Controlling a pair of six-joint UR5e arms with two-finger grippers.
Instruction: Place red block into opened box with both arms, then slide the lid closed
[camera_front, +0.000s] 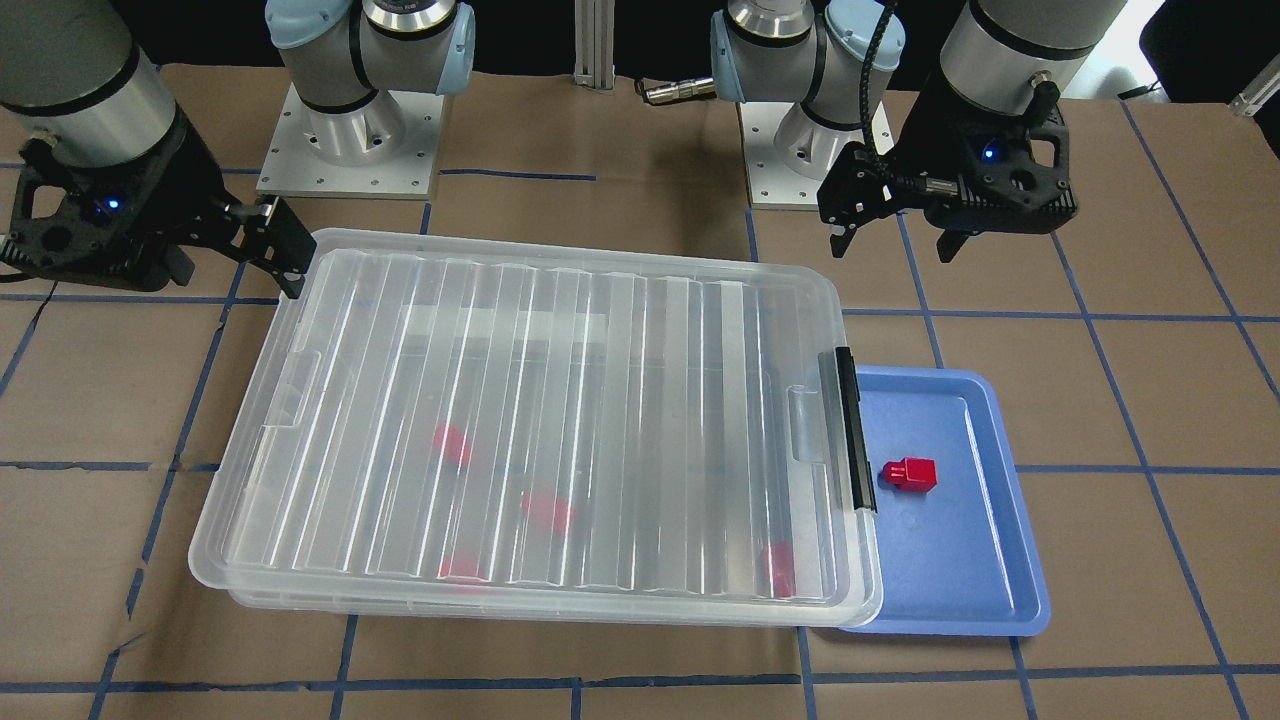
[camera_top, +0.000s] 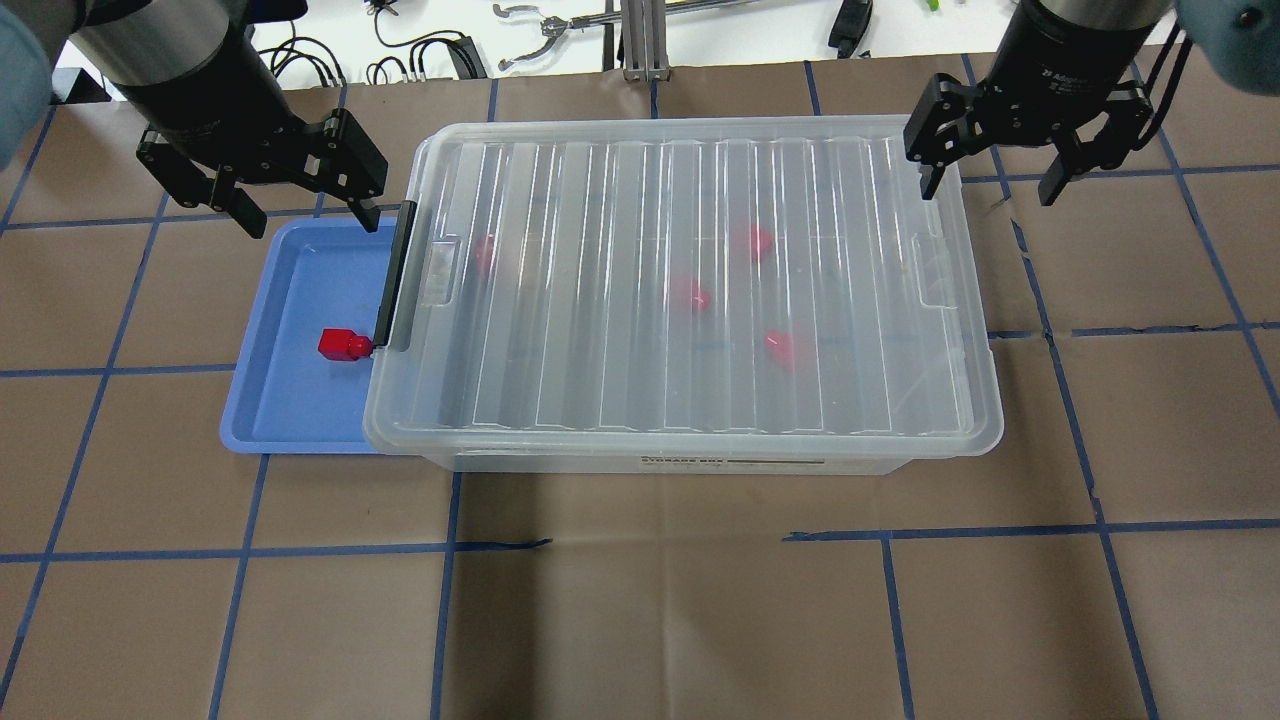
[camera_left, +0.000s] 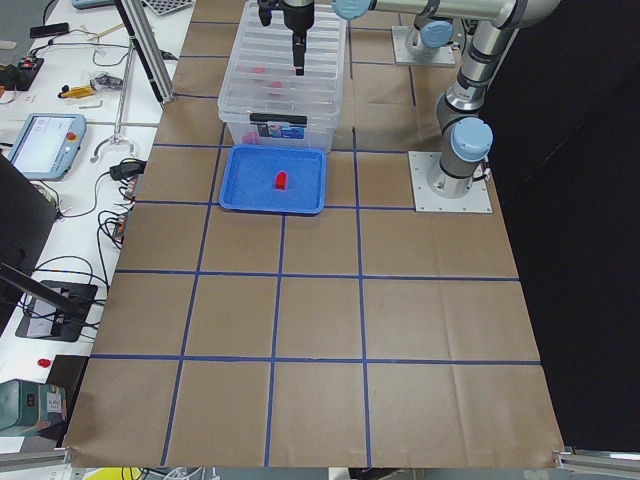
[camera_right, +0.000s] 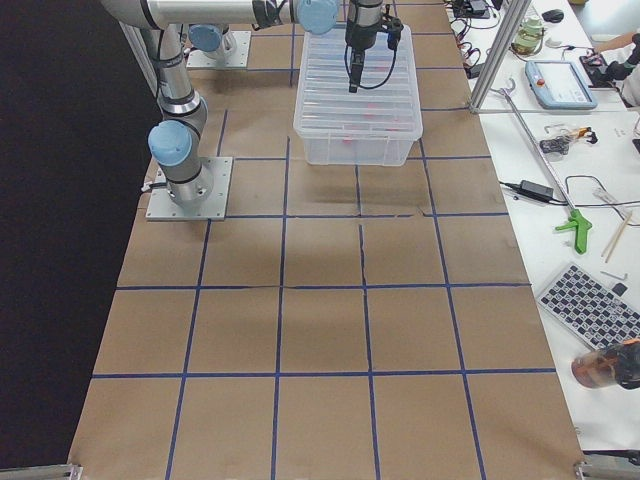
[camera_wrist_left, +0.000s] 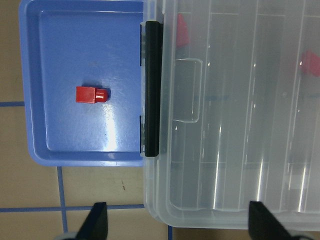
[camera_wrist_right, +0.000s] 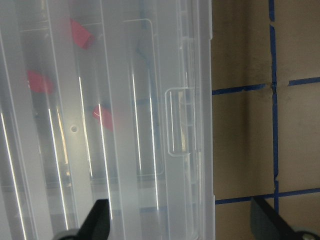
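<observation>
Lid covers box | left fingers apart, empty, at tray edge | right fingers likewise, lid corner

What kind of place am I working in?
Probably a robotics lab: a left arm and right arm bolted to a paper-covered table gridded with blue tape, and a side bench with a pendant and cables.

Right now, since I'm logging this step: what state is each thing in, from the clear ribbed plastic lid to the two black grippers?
Clear ribbed plastic lid: lying flat, covering the whole opening.
Clear shallow plastic box: covered, four red blocks inside.
Small red plastic block on the blue tray: loose, ungripped.
Left gripper: open, empty.
Right gripper: open, empty.
</observation>
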